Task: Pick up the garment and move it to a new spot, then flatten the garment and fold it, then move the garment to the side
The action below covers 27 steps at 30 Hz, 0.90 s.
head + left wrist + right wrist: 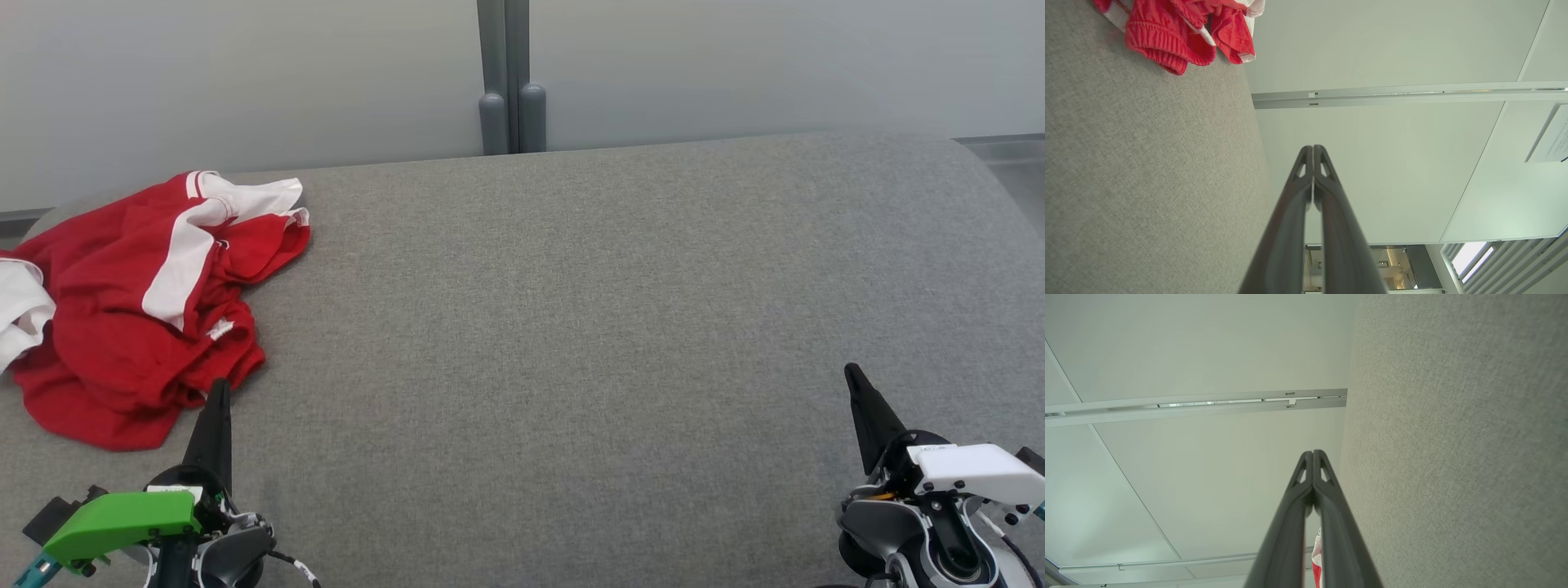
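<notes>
From the head view, I judge the task has not begun. The garment (139,310), red with white panels, lies crumpled in a heap at the far left of the grey fabric surface (571,327), part of it running off the left edge of the picture. Nothing about it is flat or folded. Picking it up, moving it, flattening, folding and setting it aside are all left to do. My left end effector (219,390) sits at the lower left with its fingers pressed together, the tip just beside the near hem of the heap; whether it touches the cloth I cannot tell. My right end effector (854,377) is at the lower right, fingers together, holding nothing, well apart from the garment. The broad middle of the surface between them is bare, so it looks like the likely new spot. A pale wall with a grey post (512,82) stands behind the far edge.

In the left wrist view, my left end effector (1313,148) is closed on nothing. The garment (1180,36) shows in the upper left corner, with bare surface (1147,163) between.

In the right wrist view, my right end effector (1313,453) is likewise closed and empty, the surface (1453,437) running along its right. A sliver of red cloth (1316,563) shows low between the fingers, far off.

I see nothing blocking the way.
</notes>
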{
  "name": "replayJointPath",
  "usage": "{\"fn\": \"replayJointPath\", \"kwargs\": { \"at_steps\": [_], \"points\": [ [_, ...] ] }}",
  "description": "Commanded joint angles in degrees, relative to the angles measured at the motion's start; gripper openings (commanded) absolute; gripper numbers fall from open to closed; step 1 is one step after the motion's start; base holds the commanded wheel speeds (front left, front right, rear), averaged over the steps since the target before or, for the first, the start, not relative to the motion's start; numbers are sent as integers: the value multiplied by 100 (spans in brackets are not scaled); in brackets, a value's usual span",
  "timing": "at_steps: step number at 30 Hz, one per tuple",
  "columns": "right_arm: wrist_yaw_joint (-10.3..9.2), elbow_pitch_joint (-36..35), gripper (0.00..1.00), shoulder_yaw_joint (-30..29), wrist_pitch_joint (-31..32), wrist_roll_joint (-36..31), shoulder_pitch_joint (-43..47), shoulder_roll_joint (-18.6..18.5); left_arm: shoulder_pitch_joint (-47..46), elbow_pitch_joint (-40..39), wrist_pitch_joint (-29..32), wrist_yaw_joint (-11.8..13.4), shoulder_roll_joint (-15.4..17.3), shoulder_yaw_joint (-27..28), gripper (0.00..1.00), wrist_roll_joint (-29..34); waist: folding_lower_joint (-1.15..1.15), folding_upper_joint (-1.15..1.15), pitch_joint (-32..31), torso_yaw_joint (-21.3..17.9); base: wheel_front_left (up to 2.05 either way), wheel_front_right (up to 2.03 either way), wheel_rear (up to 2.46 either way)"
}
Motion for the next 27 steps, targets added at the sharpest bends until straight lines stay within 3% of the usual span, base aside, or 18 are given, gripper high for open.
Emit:
{"fn": "replayJointPath", "kwargs": {
  "at_steps": [1, 27],
  "points": [
    [2, -20, 0, 4, 4, 44, -58, -25, -90, -7, -5, -23, 6, 10, 0, -12, 0, 0, 0, 0, 0, 0, 0],
    [2, -20, 0, 4, 4, 44, -58, -25, -90, -7, -5, -23, 6, 11, 0, -12, 0, 0, 0, 0, 0, 0, 0]
  ]
}}
